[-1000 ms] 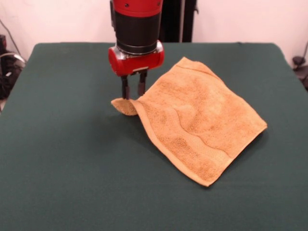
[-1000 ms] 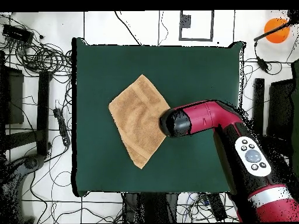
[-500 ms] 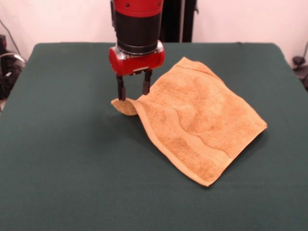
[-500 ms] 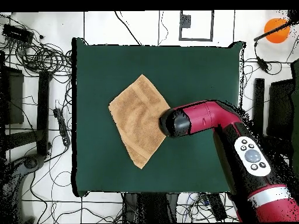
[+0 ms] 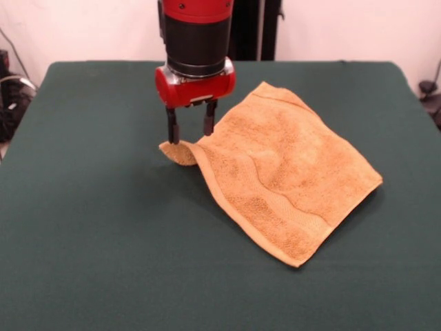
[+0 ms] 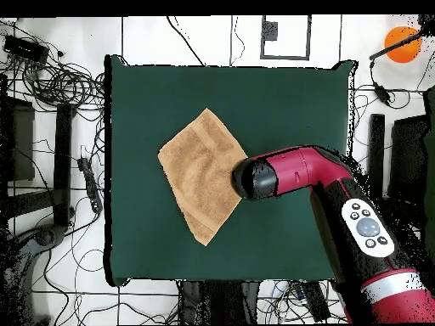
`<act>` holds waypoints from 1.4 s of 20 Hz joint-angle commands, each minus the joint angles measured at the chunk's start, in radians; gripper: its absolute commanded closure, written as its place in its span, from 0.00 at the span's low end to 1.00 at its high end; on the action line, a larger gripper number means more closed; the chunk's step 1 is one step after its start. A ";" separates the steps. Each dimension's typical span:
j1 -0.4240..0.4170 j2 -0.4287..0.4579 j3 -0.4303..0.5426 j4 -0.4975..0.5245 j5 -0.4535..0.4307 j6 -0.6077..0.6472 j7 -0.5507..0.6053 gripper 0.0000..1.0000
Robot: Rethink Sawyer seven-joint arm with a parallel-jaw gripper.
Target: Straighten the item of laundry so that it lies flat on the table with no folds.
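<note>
The golden-orange towel lies spread on the dark green table, set diagonally. Its corner under the gripper is folded under, making a small rounded flap. A woven band runs near its lower-left edge. My gripper hangs just above that folded corner, open, with nothing between its fingers; one finger stands over the flap and the other over the towel's edge. In the overhead view the towel shows as a diamond and the arm's head covers its right corner, hiding the gripper.
Cables and equipment lie on the floor around the table. An orange round object sits off the table at the overhead view's top right. Bare green tabletop surrounds the towel on all sides.
The gripper's fingers have spread from partly open to wide open above the towel's folded corner. The towel has not moved.
</note>
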 commanded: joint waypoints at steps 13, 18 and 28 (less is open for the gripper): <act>-0.005 0.115 0.017 -0.001 -0.087 -0.070 -0.163 0.00; -0.002 0.143 0.019 -0.025 -0.107 -0.079 -0.166 0.00; 0.009 0.164 0.035 -0.062 -0.129 -0.050 -0.163 0.00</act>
